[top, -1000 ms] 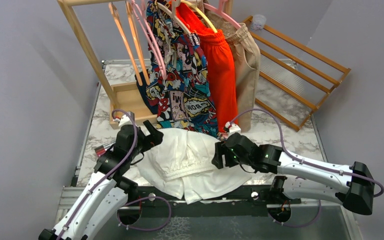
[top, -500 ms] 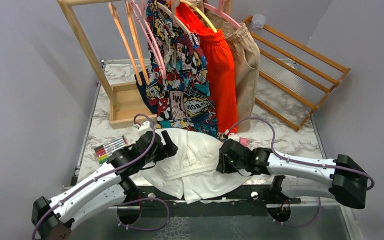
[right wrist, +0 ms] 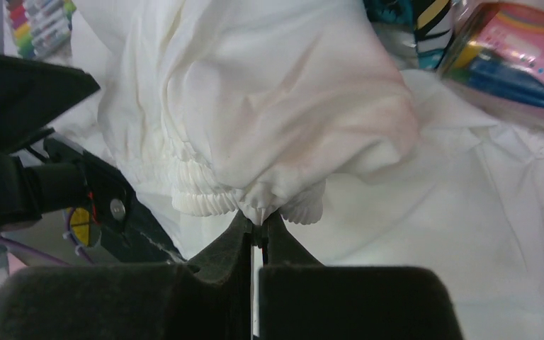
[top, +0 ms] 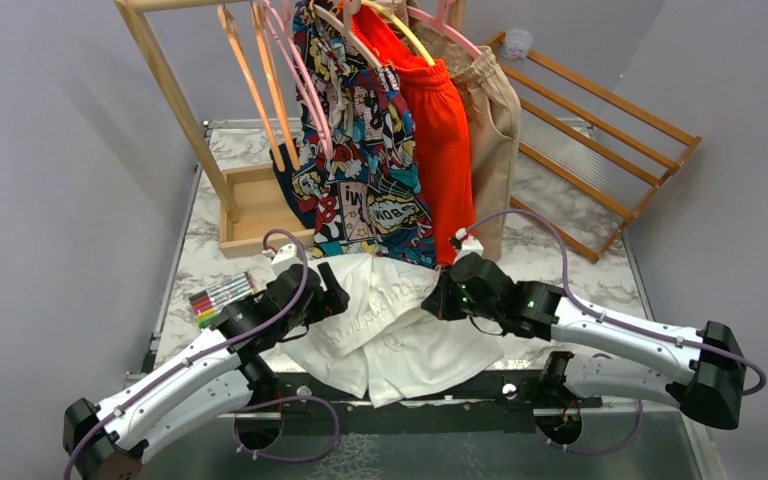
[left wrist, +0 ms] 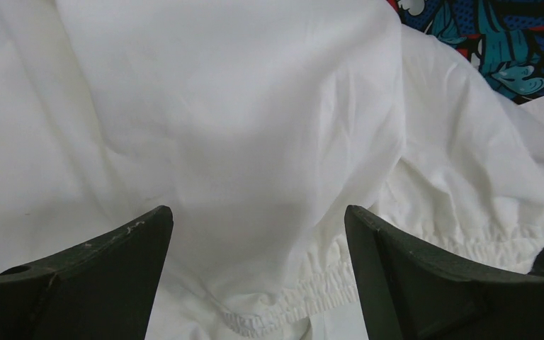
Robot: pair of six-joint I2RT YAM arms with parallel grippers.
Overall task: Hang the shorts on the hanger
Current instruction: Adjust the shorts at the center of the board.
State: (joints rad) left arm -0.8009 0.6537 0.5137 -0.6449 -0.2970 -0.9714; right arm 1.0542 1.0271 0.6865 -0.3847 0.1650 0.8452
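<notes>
White fabric shorts with a gathered elastic waistband (top: 385, 330) lie bunched at the near edge of the marble-pattern table top (top: 570, 265), between the two arms and just in front of the hanging comic-print shorts (top: 365, 170). Change over the last second: the left arm drops from elbow-up to a low, stretched pose, which uncovers a row of coloured markers (top: 222, 297), and the left gripper (top: 332, 292) moves in over the left side of the shorts. In the last half second the right gripper (top: 438, 296) rises a little with the waistband, so the cloth between the arms looks lifted and more creased. My read: the right side has its hold, the left is lining up a second grab on the waistband, and the hanging step isn't started. The right wrist view confirms what the overhead can't: jaws pressed together on a small pinch of the ruffled elastic edge. The left wrist view shows its fingers (left wrist: 92, 273) spread wide with nothing clamped, cloth lying under them and the elastic seam running low across the gap. Only the overhead shows the thin light-pink plastic hanger (top: 303, 95), up on the wooden rack (top: 170, 90), seemingly bare and well apart from the shorts. The right wrist view also catches a pink-and-blue packet (right wrist: 513, 53) just beside the shorts, which the arm hides from above.
</notes>
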